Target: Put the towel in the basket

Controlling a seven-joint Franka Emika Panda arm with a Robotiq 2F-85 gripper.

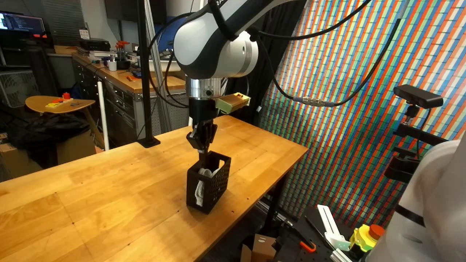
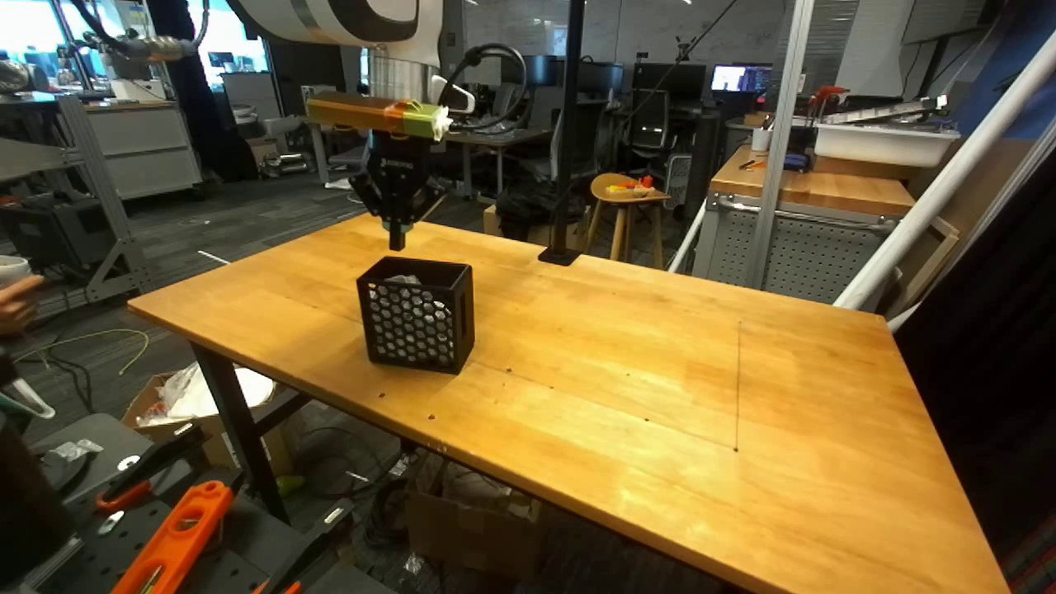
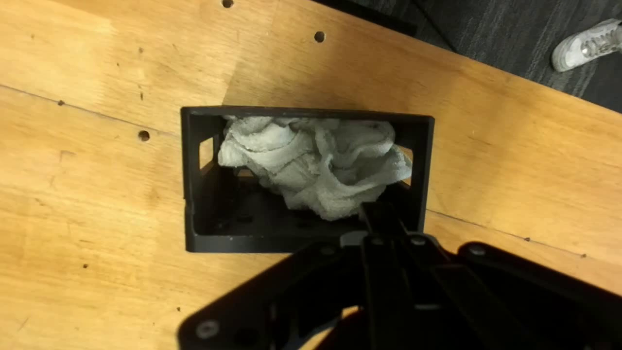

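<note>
The task looks all but done, for the towel [image 3: 311, 160] lies bunched inside the basket [image 3: 262, 244] and the gripper [image 2: 397, 239] hangs above the basket, jaws together with nothing between them, leaving perhaps only a retreat from over the basket.

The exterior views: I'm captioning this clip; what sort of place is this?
Probably a robotics lab, given the white and black robot arm, the yellow box with a round red button, and the wood-topped workbench with a grey perforated panel.
</note>
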